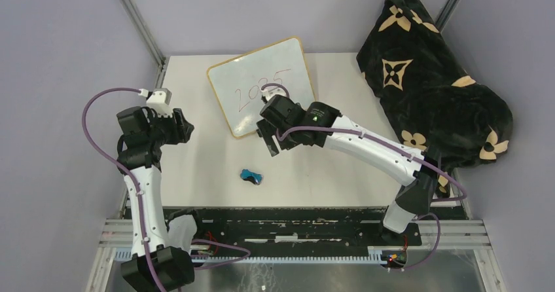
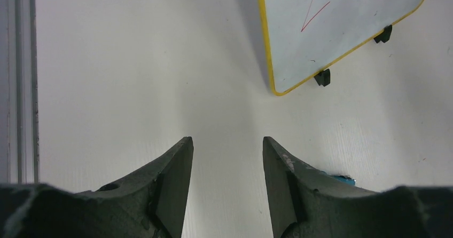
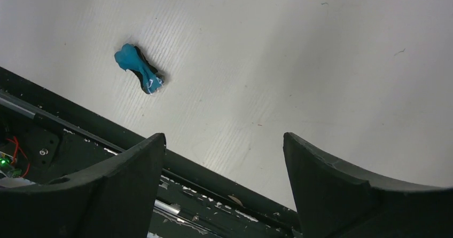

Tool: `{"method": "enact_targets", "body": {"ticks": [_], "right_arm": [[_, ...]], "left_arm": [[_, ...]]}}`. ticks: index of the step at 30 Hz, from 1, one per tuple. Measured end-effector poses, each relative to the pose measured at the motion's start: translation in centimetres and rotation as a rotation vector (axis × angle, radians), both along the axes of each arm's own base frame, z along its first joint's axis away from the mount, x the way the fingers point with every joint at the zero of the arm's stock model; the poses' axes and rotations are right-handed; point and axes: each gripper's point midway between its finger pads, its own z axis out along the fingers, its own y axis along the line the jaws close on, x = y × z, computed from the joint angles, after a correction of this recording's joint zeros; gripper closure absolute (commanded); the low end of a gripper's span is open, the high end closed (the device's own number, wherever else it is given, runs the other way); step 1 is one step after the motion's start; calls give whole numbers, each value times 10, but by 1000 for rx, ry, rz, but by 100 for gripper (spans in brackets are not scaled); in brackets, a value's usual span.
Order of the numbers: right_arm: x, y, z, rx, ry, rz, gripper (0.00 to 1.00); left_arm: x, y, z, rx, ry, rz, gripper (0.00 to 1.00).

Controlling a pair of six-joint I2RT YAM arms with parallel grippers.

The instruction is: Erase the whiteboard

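The whiteboard (image 1: 262, 86) lies flat at the far middle of the counter (image 1: 340, 167), turned at a slant, with red numbers written on it. Two small black feet (image 2: 322, 78) stick out from its near edge. The right pincer (image 1: 267, 141) is just by the board's near edge, its jaws wide apart and holding nothing. The left pincer (image 1: 185, 128) is off to the left of the board. It is parted too, with only bare counter showing between its fingers. A small blue thing (image 1: 250, 175) lies nearer the front, apart from the board. A black blanket (image 1: 432, 89) with tan flowers is heaped at the far right.
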Motion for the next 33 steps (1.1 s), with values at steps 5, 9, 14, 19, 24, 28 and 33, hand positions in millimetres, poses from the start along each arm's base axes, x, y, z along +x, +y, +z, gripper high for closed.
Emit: {"method": "enact_targets", "body": {"ticks": [5, 9, 14, 19, 24, 28, 33], "right_arm": [[12, 2, 16, -54, -6, 61, 12], [9, 9, 27, -110, 11, 192, 13], [-8, 8, 17, -139, 90, 318, 14], [-38, 9, -23, -143, 258, 402, 18], [-57, 10, -56, -150, 372, 437, 19], [-57, 20, -67, -156, 381, 459, 20], [-51, 46, -84, -165, 384, 498, 20]], "left_arm": [[7, -3, -2, -30, 7, -16, 43], [12, -2, 1, -36, -18, -7, 43], [11, 1, 2, -24, -25, 10, 43], [-1, -3, 7, -11, -53, 11, 42], [-17, -8, 11, 3, -73, 7, 42], [-26, -12, 7, -1, -68, 3, 42], [-32, -15, -4, -13, -38, 2, 42]]}}
